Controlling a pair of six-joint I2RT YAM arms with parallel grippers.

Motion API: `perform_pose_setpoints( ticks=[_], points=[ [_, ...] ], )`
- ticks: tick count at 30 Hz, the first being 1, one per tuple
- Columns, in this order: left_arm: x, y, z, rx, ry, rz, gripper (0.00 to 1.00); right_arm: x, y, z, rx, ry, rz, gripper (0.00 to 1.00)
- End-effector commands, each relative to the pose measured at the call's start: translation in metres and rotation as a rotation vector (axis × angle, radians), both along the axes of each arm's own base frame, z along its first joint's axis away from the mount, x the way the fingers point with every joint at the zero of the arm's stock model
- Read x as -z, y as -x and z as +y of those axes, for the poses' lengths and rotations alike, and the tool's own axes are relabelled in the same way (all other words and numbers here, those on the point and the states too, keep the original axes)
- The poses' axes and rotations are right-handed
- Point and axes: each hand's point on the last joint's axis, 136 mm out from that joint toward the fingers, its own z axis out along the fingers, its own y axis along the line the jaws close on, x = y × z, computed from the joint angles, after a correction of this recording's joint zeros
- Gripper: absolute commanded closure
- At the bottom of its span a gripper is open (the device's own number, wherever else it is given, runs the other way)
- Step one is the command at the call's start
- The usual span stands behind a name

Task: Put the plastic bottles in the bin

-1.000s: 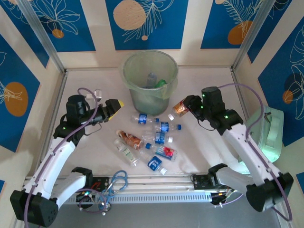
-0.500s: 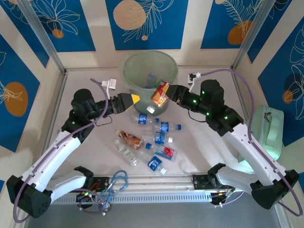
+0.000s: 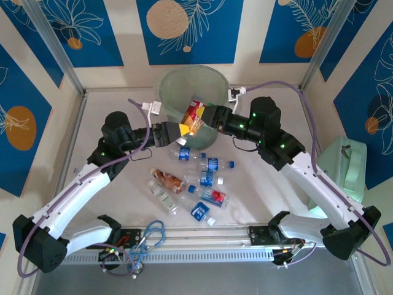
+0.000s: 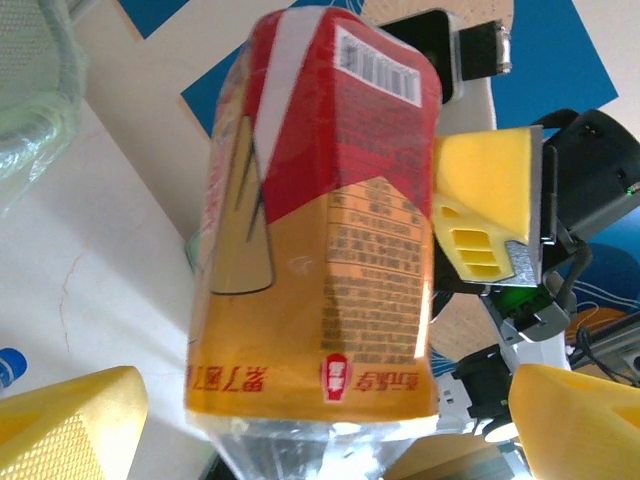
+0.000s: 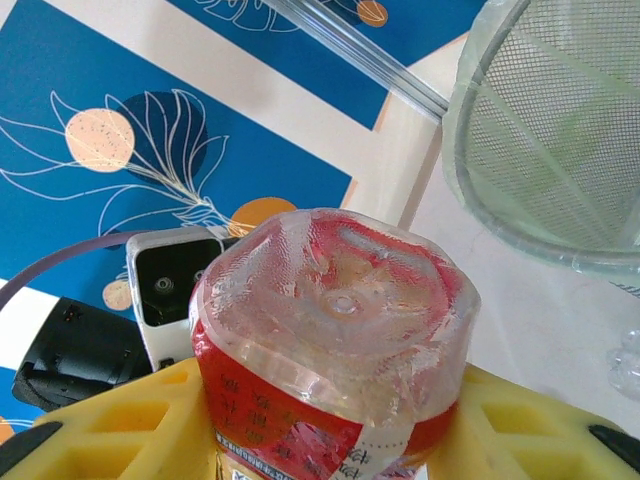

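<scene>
A bottle with a red and orange label (image 3: 194, 117) is gripped by the right pincer (image 3: 206, 118), which is clenched on it and holds it raised off the worktop (image 3: 245, 196). In the top view the bottle is seen at the near rim of the bin (image 3: 212, 86), overlapping its front wall; whether it is over the opening or just short of it cannot be told from this angle. In the right wrist view the clear ribbed base of the bottle (image 5: 335, 310) is turned towards the camera and is clamped between the yellow fingers (image 5: 100, 430), with the mesh-patterned wall of the bin (image 5: 560, 130) just beside it at the upper right.

The left pincer (image 3: 175, 132) is pointed at the same bottle from the other side, with its jaws spread wide. In the left wrist view the bottle (image 4: 320, 230) is seen close up, and the left pincer's own yellow fingertips (image 4: 70, 425) are set well apart at the lower corners; it seems they are not touching the bottle, though the contact is hidden. One yellow finger of the right pincer (image 4: 485, 195) is pressed against the label.

A cluster of loose bottles (image 3: 212, 164) is left lying on the worktop between the two arms, near the bin. Among them a brown-labelled one (image 3: 167, 180) and a red-labelled one (image 3: 215, 196) are seen. A mint-green lidded box (image 3: 347, 166) is placed at the right edge.
</scene>
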Motion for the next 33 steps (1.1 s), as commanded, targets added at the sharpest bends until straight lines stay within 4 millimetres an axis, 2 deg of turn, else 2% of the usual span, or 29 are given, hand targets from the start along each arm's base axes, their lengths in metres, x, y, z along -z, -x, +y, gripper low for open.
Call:
perform_pose_setpoints(
  ticks=[1,17,33],
  points=[
    [-0.016,0.009,-0.002,0.038,0.047,-0.049,0.11,-0.025,0.005,0.006,-0.032,-0.061,-0.045,0.52],
    [-0.013,0.007,-0.006,0.055,0.05,-0.045,0.26,-0.02,0.0,0.012,-0.036,-0.094,-0.007,0.52],
    [-0.011,-0.002,-0.001,-0.021,0.017,-0.068,0.41,-0.018,-0.001,0.008,-0.014,-0.077,-0.003,0.51]
  ],
)
